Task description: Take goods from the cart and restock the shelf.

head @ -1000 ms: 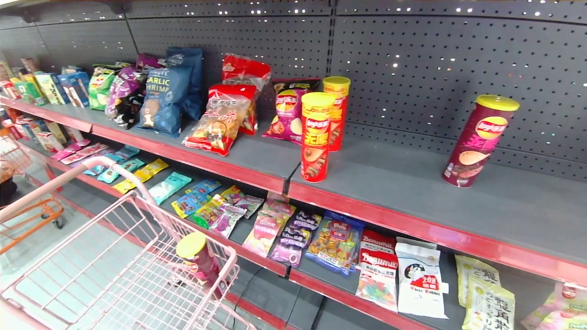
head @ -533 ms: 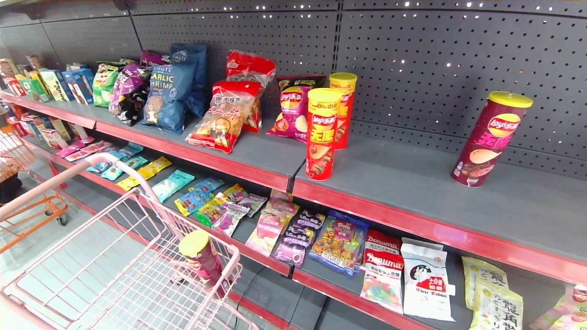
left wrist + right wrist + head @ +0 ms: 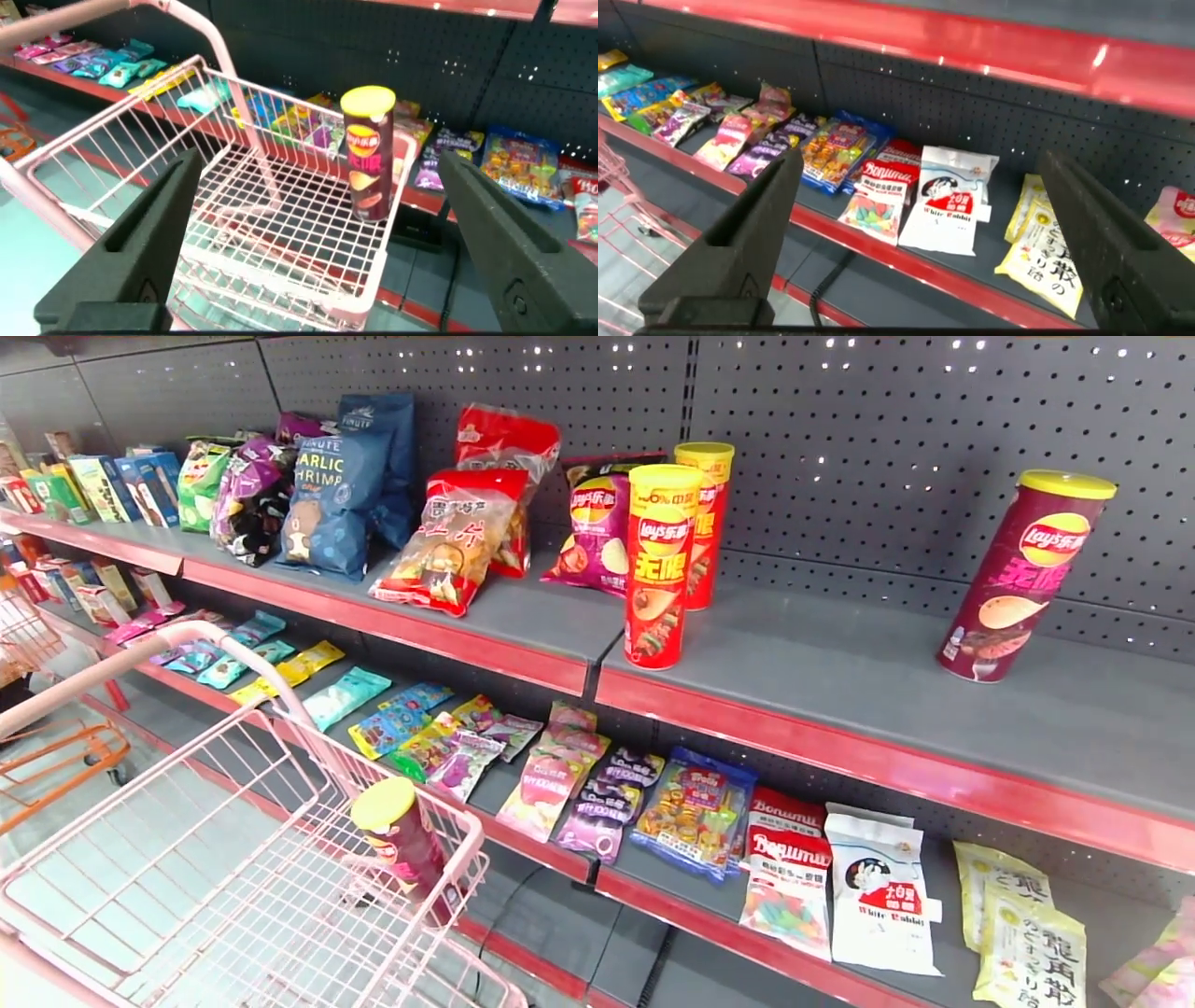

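A pink wire cart (image 3: 187, 756) stands at the lower left. One maroon chip can (image 3: 401, 845) with a yellow lid stands upright in the cart's corner nearest the shelf. On the upper grey shelf (image 3: 840, 681) a matching maroon can (image 3: 1022, 574) stands at the right, and two red cans (image 3: 658, 565) stand in the middle. My left gripper (image 3: 316, 163) hangs open above the cart (image 3: 121, 131), its fingers wide apart on either side of the can (image 3: 367, 154). My right gripper (image 3: 923, 161) is open in front of the lower shelf (image 3: 878, 243), holding nothing.
Snack bags (image 3: 327, 504) and boxes fill the upper shelf's left half; bare shelf lies between the red cans and the maroon can. Candy packets (image 3: 691, 812) line the lower shelf. An orange cart (image 3: 56, 756) stands at the far left.
The head camera has moved lower, so the whole picture has shifted slightly. The cans, bags and cart keep their places.
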